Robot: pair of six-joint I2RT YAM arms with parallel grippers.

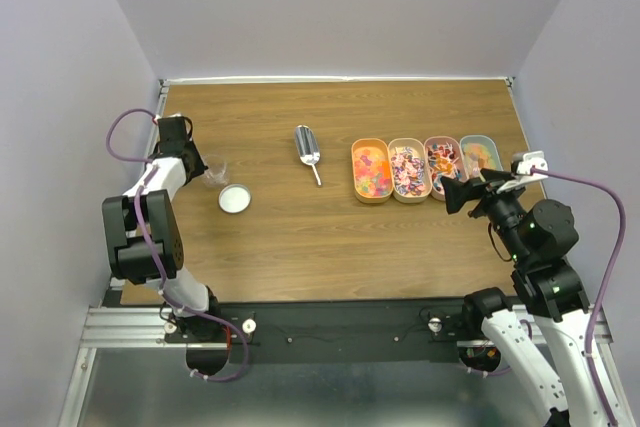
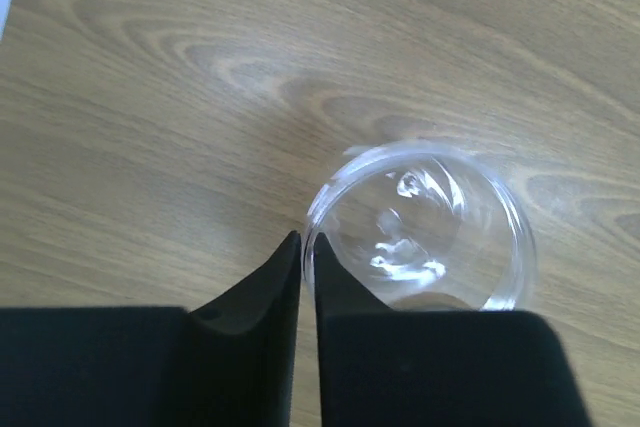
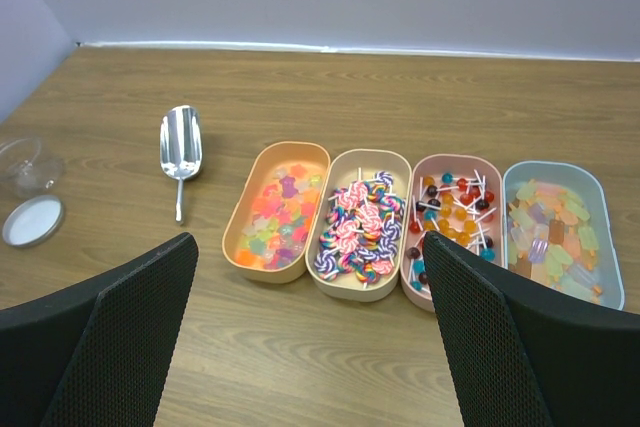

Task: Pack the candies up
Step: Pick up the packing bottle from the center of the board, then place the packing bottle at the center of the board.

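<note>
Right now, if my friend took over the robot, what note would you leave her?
Left fingers: pinched on the rim of the clear jar, which stands empty on the left of the table.
Right fingers: wide open, holding nothing, hovering near the trays.
Candies: all in the four trays on the right.
Scoop: lying in the middle, not held.
Lid: lying beside the jar.
Done: jar is open.
Left: scoop candies into the jar, probably close it.
</note>
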